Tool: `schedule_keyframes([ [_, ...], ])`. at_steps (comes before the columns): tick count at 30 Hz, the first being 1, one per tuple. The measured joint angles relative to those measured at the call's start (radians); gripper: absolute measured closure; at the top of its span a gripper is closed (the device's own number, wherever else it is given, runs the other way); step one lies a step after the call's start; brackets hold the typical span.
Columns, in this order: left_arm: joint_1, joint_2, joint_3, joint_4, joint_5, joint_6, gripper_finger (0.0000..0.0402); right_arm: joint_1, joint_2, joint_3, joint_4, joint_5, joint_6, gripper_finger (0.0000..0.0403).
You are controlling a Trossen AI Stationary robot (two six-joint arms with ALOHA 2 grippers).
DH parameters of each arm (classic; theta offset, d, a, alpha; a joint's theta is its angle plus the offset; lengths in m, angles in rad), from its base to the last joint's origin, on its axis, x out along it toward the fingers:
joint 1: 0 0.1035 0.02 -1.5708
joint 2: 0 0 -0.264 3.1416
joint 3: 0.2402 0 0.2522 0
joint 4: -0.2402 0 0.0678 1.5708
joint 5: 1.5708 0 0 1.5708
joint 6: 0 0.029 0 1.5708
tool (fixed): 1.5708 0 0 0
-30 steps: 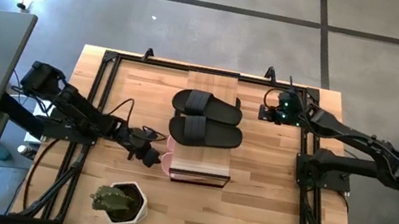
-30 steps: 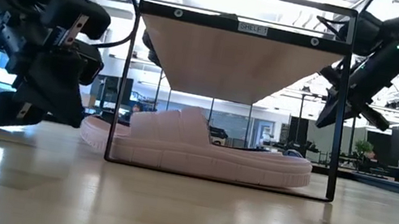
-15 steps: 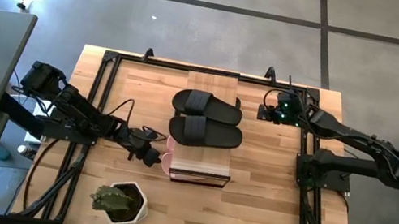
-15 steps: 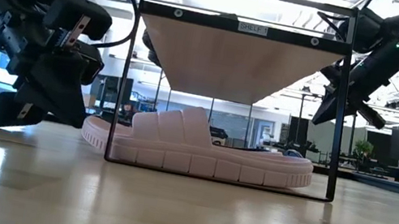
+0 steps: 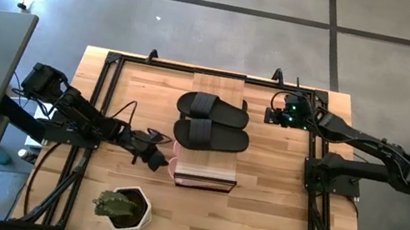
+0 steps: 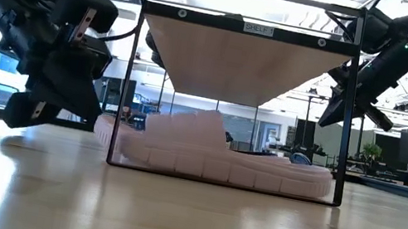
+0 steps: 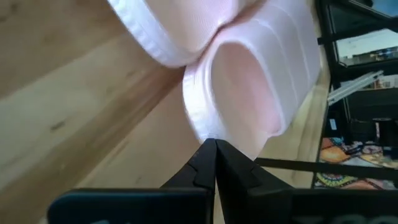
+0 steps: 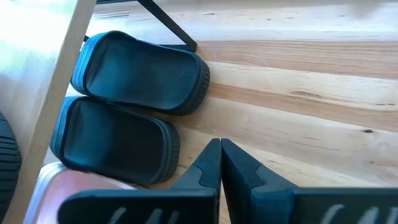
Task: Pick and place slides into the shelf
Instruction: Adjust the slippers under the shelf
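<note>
Your left gripper [image 5: 157,157] is fully closed, its tips pressing the end of the pink slide [image 6: 214,154] that lies on the table under the shelf [image 5: 219,84]; push off-centre and the slide could twist and jam against the black frame. Two black slides [image 5: 212,122] sit on the shelf top. Your right gripper [image 5: 273,114], also closed and empty, hovers beside the shelf.

Two black slides [image 5: 212,122] lie side by side on the shelf's [image 5: 205,170] light-wood top; a pale pink slide [image 6: 213,157] sits underneath on the bench.
</note>
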Motion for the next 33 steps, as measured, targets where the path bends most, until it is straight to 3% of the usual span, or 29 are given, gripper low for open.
schedule_keyframes([
  [19, 0.0, 0.0, 0.0, -0.02, -0.007, 0.039, 0.0402, 0.0, 0.0, 0.0, 0.001, -0.012, -0.008, 0.0403],
  [23, 0.001, 0.0, 0.0, -0.047, -0.061, 0.024, 0.0402, 0.003, 0.0, 0.0, -0.047, -0.092, 0.0, 0.0403],
  [27, 0.001, 0.0, 0.0, -0.043, -0.073, 0.02, 0.0402, 0.089, 0.0, -0.02, -0.144, -0.132, 0.048, 0.0403],
  [30, 0.0, 0.0, 0.0, -0.041, -0.077, 0.02, 0.0402, 0.143, -0.008, -0.11, -0.063, -0.203, 0.129, 0.0403],
  [33, 0.0, -0.001, 0.0, -0.037, -0.084, 0.02, 0.0402, 0.188, -0.007, -0.244, 0.21, -0.215, 0.26, 0.0403],
])
